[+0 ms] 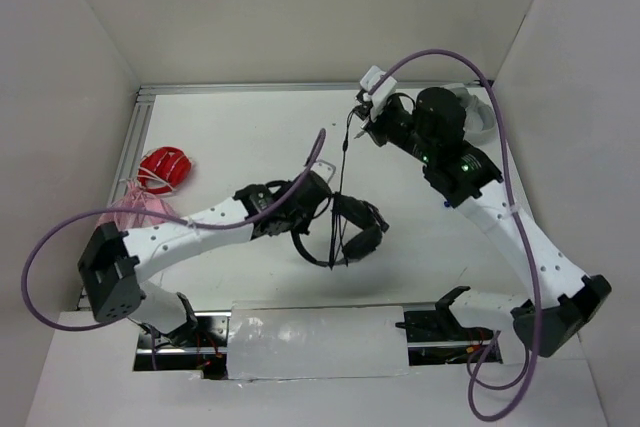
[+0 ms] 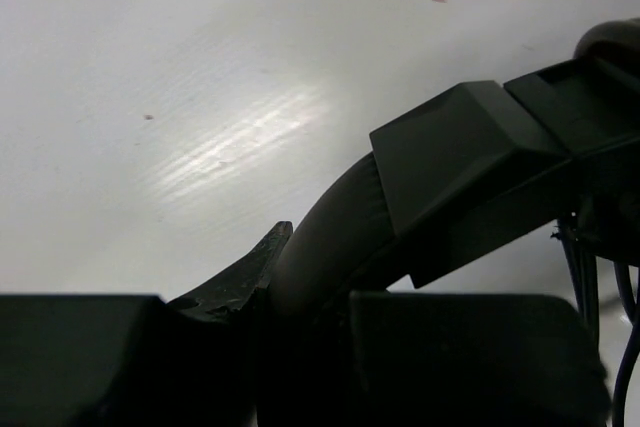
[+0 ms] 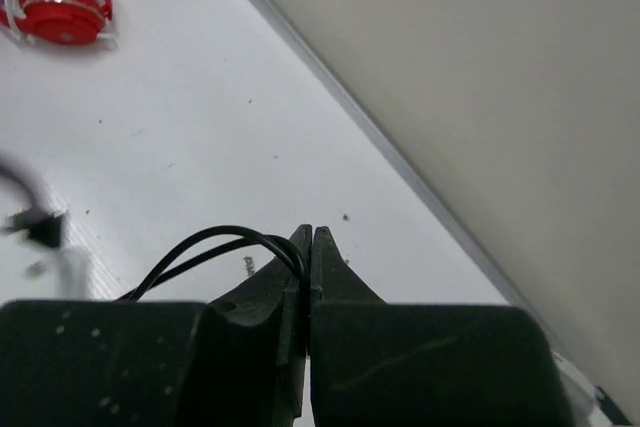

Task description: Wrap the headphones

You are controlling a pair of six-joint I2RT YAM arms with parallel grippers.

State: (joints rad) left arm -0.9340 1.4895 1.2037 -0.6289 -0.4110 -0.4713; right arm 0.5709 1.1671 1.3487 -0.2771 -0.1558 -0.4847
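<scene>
The black headphones (image 1: 355,229) hang above mid-table with the earcups to the right. My left gripper (image 1: 305,209) is shut on the headband (image 2: 330,237), which runs between its jaws in the left wrist view. A thin black cable (image 1: 343,162) stretches from the headphones up to my right gripper (image 1: 362,119) at the back of the table. The right gripper (image 3: 310,237) is shut on the cable (image 3: 220,242), which loops out to the left of its fingertips.
Red headphones (image 1: 165,168) lie at the left edge, also seen in the right wrist view (image 3: 55,2). A pink bundle (image 1: 150,209) lies under the left arm. White walls enclose the table. A white panel (image 1: 315,339) covers the near edge.
</scene>
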